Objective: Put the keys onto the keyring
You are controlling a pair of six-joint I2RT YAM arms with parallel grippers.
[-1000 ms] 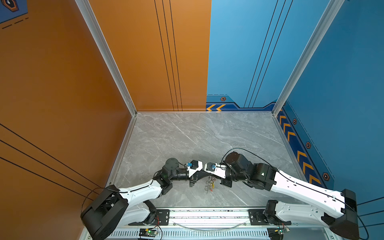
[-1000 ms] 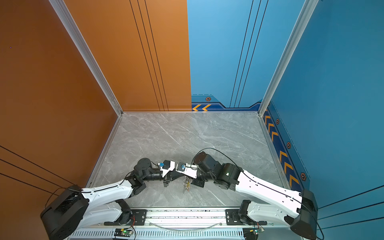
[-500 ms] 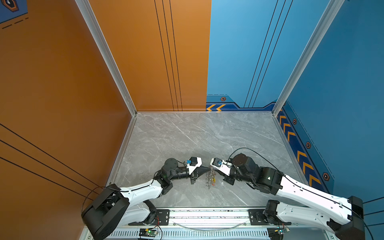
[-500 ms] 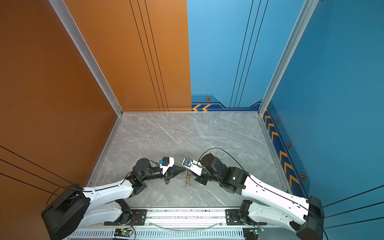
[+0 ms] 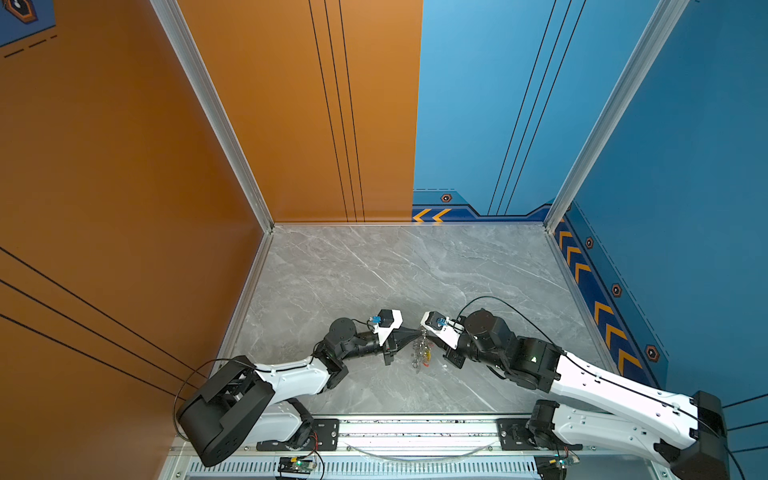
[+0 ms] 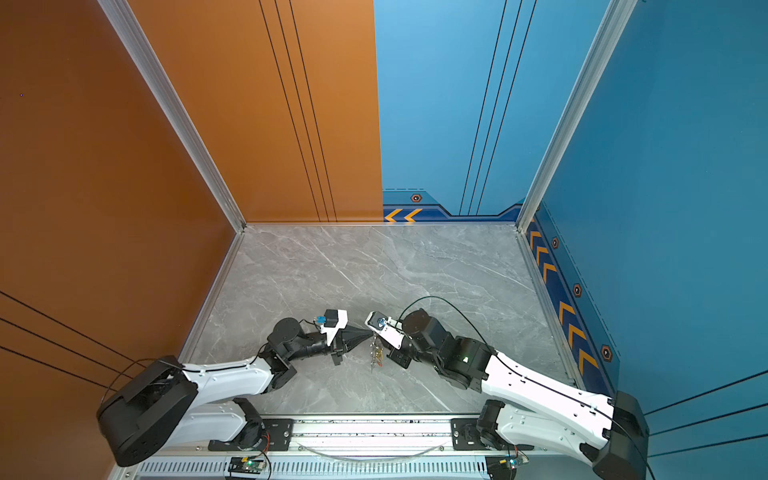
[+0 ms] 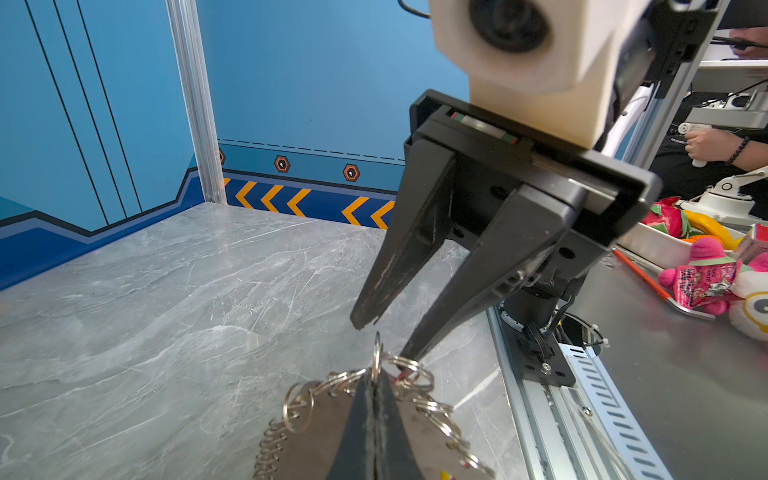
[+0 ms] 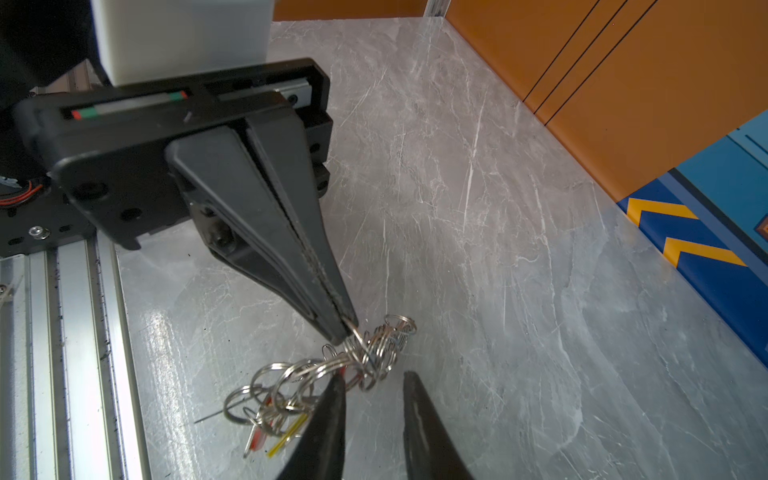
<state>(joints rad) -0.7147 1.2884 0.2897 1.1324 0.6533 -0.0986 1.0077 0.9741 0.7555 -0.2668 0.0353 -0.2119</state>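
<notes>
Right wrist view: my left fingers (image 8: 291,249) are pressed together on one ring of the chain of rings (image 8: 365,349), which hangs from their tips over the grey surface (image 8: 519,187). The keys (image 8: 284,434), with red and yellow heads, dangle in the tangle at the chain's low end. They sit toward the near edge of the surface, about midway between left and right. My right fingers (image 8: 326,419) were close to the left ones a second ago. They have since spread a little and moved slightly toward the far side, and now stand apart, gripping nothing, with one tip just beside the rings. I read this as a let-go after a threading try. I cannot tell whether a key went onto a ring, so a fresh pinch on a key looks like the next call.
</notes>
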